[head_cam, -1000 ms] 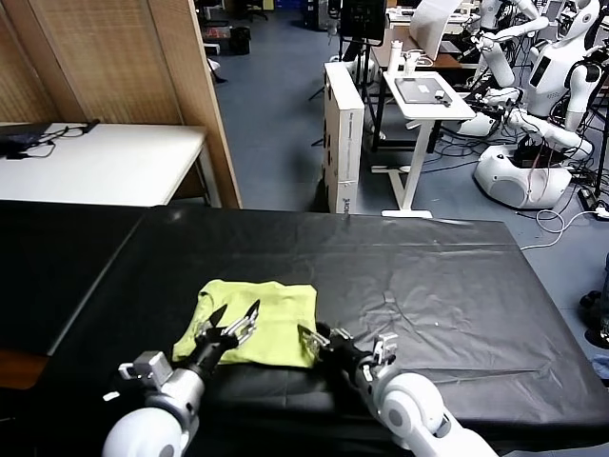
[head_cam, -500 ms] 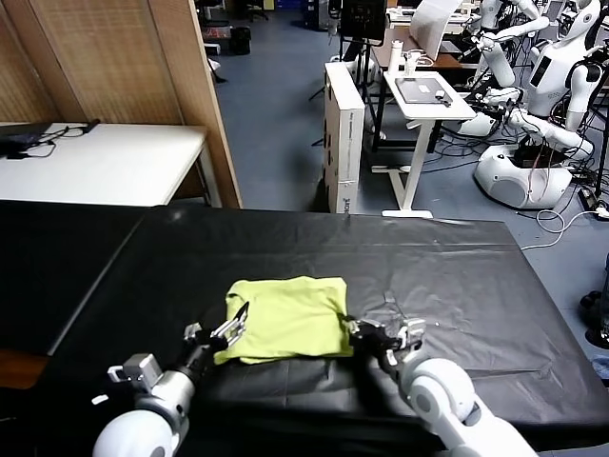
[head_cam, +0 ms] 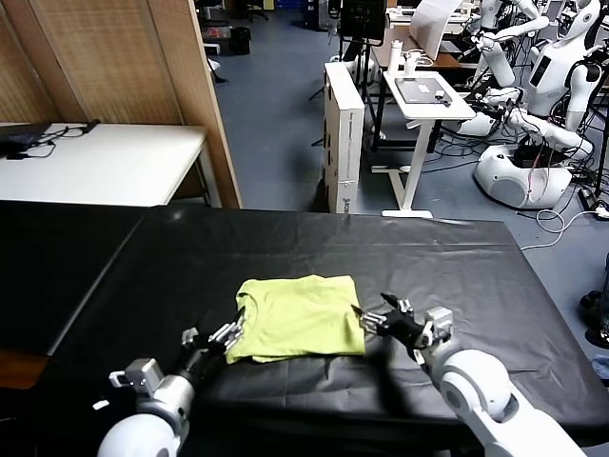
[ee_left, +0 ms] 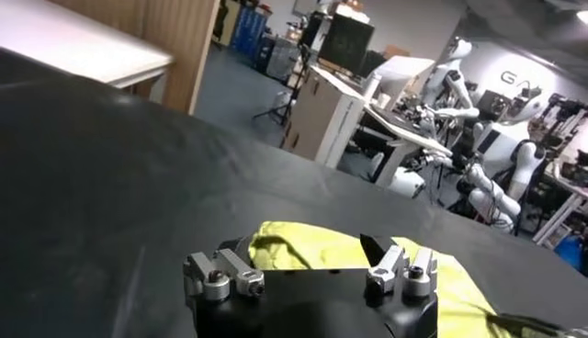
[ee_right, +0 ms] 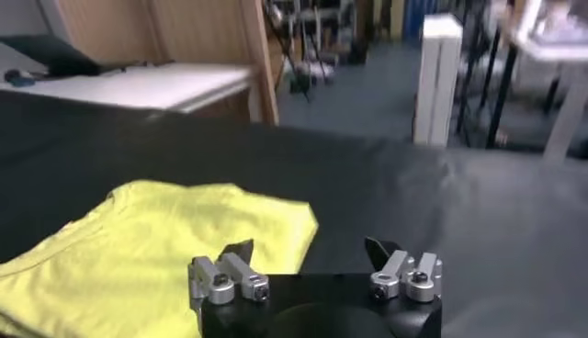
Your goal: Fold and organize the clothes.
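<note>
White table: upper left of the head view, beyond the black-covered worktable; a wooden partition stands beside it. White cardboard box and white stand desk: upper centre. White robots: upper right.

T-shirt: lime yellow-green, folded into a compact rectangle, lying flat at lower centre of the worktable; nothing rests on it.

Left gripper: lower left, fingers spread wide, empty, tips just beside the shirt's left edge. The left wrist view shows the shirt just past its fingertips.

Right gripper: lower centre-right, jaws wide apart, holding nothing, just beside the shirt's right edge. The right wrist view shows the cloth off to one side with one finger over its edge, a detail the head view does not settle.
</note>
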Motion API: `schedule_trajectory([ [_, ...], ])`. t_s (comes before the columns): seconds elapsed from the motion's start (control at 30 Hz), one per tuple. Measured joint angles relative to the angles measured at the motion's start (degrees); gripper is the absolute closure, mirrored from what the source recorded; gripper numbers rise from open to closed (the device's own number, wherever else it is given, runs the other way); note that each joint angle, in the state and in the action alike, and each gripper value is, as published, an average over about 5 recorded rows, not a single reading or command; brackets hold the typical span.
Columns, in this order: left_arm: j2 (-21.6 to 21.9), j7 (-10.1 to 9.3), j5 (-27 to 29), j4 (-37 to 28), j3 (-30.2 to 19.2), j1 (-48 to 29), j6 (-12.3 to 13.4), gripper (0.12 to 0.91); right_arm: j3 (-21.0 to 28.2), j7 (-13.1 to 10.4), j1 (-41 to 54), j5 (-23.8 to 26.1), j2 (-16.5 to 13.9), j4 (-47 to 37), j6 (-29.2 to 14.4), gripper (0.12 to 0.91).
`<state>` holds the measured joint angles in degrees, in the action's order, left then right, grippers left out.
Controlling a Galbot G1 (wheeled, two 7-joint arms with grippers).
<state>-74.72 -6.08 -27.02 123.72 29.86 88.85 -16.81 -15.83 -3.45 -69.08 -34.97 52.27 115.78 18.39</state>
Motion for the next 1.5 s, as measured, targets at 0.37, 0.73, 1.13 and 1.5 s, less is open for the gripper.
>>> schedule_trajectory([
  [0.37, 6.24, 0.02, 9.16, 4.11, 2.94, 8.64, 8.89, 0.123, -14.31, -4.13, -19.16, 13.11, 5.37, 6.70, -22.92, 0.118],
  [0.73, 6.05, 0.41, 12.18, 8.75, 7.37, 19.18, 8.93, 0.123, -22.98, -6.11, -38.72, 15.56, 10.55, 14.13, -27.10, 0.118],
  [1.13, 5.42, 1.36, 12.13, 9.99, 11.40, 25.41, 9.44, 0.123, -26.14, -7.06, -50.70, 13.93, 10.33, 17.01, -26.50, 0.118],
  [1.5, 6.34, -0.43, 8.50, 10.13, 11.97, 26.57, 10.05, 0.123, -25.71, -7.10, -54.13, 14.14, 10.53, 18.56, -25.58, 0.118],
])
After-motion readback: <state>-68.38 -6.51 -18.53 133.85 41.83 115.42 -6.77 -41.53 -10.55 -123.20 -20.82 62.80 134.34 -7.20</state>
